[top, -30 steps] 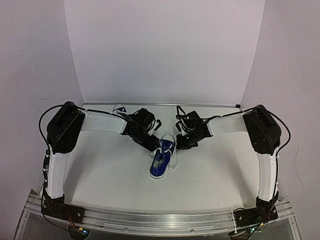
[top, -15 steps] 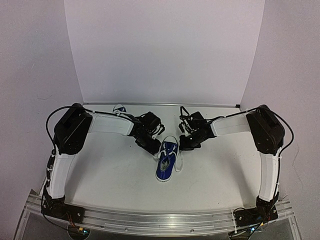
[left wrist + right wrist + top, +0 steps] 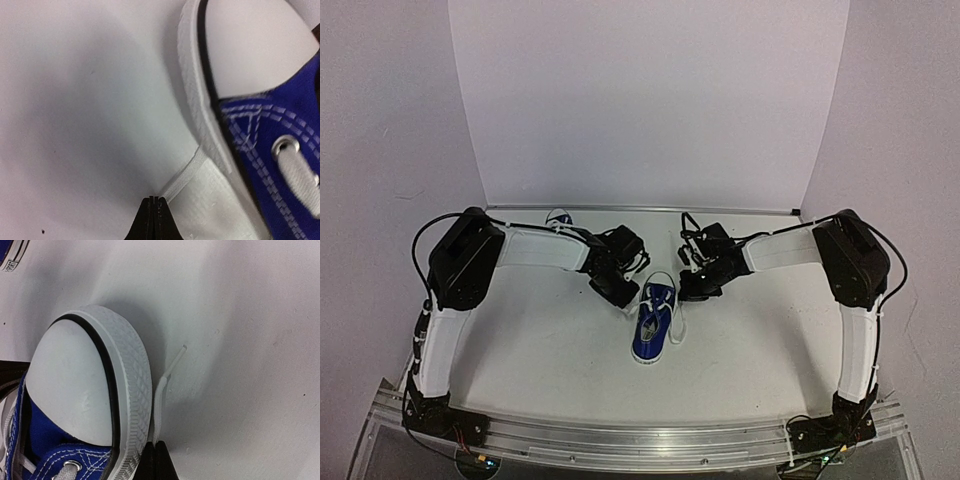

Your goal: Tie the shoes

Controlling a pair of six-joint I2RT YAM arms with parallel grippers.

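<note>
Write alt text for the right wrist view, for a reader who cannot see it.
The right gripper, shut, pinches a white lace that runs up beside the toe of a blue shoe, its free tip over the white table. The shoe's white toe cap and ribbed sole fill the lower left.

At bottom centre the right pincer pinches a white lace rising just beside the white toe cap of the blue shoe, lower left
</note>
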